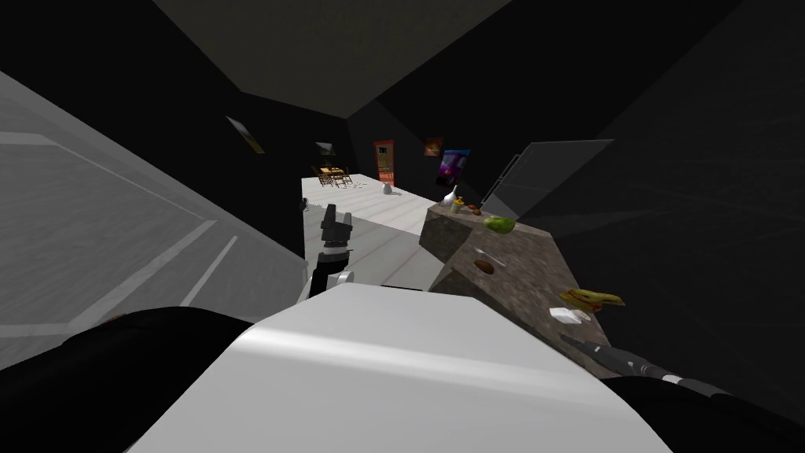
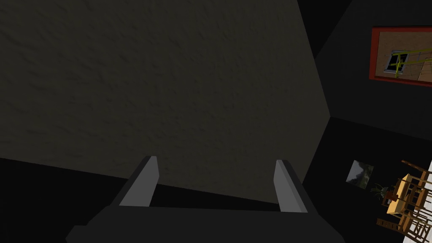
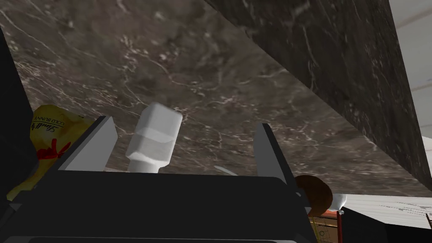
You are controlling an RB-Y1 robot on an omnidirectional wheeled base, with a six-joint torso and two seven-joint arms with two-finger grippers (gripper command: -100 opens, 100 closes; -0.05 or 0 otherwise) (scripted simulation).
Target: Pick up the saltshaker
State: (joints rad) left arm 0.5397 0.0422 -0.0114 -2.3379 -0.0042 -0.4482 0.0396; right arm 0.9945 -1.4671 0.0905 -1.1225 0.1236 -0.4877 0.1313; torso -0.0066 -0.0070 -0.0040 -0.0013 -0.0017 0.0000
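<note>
The saltshaker (image 3: 155, 137) is a small white faceted shaker on a dark marble counter (image 3: 219, 76). It lies between the open fingers of my right gripper (image 3: 184, 128), nearer one finger and not touching either. In the head view the shaker (image 1: 570, 314) shows white at the counter's near end, beside a yellow foil bunny (image 1: 591, 299), with my right gripper (image 1: 578, 344) just before it. My left gripper (image 1: 336, 216) is held up over the floor to the left of the counter, open and holding nothing (image 2: 216, 168).
Along the counter (image 1: 519, 259) lie a brown item (image 1: 484, 267), a green fruit (image 1: 499, 224) and a small bottle (image 1: 456, 206). The yellow bunny (image 3: 46, 139) sits close beside one right finger. A brown ball (image 3: 314, 194) shows past the other. Chairs (image 1: 334, 176) stand far back.
</note>
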